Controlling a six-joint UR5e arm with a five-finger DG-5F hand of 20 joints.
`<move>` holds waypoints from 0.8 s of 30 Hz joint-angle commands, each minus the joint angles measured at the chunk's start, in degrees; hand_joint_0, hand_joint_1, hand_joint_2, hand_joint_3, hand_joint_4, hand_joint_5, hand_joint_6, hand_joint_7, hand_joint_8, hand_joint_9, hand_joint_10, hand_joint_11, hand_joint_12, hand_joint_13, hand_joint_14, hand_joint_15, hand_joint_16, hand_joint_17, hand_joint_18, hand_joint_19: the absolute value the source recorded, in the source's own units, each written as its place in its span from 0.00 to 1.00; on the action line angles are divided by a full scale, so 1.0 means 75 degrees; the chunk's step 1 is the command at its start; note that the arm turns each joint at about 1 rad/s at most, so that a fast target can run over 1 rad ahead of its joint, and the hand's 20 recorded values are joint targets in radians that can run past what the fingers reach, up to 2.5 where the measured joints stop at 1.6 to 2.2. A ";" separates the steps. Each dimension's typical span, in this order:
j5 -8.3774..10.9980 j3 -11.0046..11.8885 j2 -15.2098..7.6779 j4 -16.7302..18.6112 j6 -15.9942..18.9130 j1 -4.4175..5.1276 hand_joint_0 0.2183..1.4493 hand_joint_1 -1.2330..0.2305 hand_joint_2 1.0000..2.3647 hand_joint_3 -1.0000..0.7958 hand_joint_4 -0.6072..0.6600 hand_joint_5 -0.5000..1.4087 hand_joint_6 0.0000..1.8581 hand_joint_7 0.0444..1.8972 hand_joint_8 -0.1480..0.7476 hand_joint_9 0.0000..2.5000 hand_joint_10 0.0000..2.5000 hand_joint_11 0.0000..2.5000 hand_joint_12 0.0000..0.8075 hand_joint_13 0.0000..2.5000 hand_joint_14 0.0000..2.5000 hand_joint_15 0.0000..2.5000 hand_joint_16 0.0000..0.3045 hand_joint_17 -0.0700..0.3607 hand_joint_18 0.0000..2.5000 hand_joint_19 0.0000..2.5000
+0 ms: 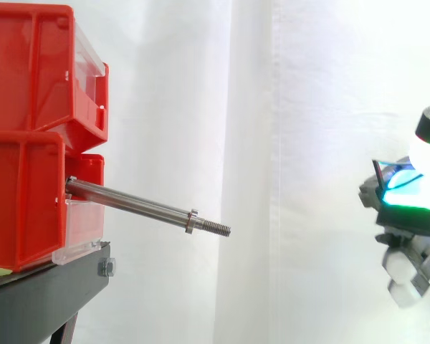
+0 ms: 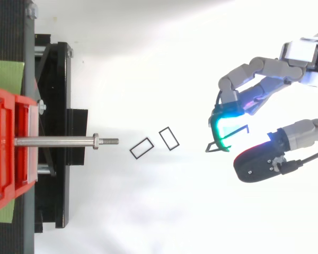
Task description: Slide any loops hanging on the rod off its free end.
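The rod (image 1: 136, 204) is sticking out of the lower of the stacked red bins (image 1: 29, 143), which are sitting on the black stand (image 1: 50, 287). From the side it is sloping slightly downward toward its free end. A nut (image 1: 190, 221) is sitting near that end, with the threaded tip (image 1: 216, 228) poking out beyond it. Past the tip there is wide open white room all the way across to the hand (image 1: 408, 258), which is hanging at the far right edge, well apart from the rod.

From above, two small black rectangular loops are lying on the white ground beyond the free end. The near loop (image 2: 142, 147) is lying just past the threaded tip and a little to one side of the rod's line. The far loop (image 2: 169, 138) is resting just beside it, farther toward the hand, and the two are not touching.

The hand (image 2: 265, 69) is reaching in from the right with its fingers curled. A cyan-green glowing fingertip (image 2: 220, 126) is bending down over a third wire loop (image 2: 230, 136), which is hanging hooked around it. The dark thumb pad (image 2: 254, 164) is sitting just below, close to the loop. Between this held loop and the far loop the ground is lying open.
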 commanded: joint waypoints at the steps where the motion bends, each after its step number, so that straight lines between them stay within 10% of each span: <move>1: 0.0007 -0.0014 0.0003 0.0382 -0.0080 0.0010 0.34 0.33 0.01 0.59 0.35 0.18 0.46 0.77 0.51 0.34 0.00 0.10 0.43 0.27 0.00 0.02 0.18 0.45 0.31 0.15; 24: 0.0018 -0.0014 0.0003 0.0569 -0.0080 0.0010 0.34 0.32 0.01 0.58 0.35 0.17 0.46 0.76 0.51 0.34 0.00 0.10 0.43 0.27 0.00 0.02 0.18 0.45 0.30 0.15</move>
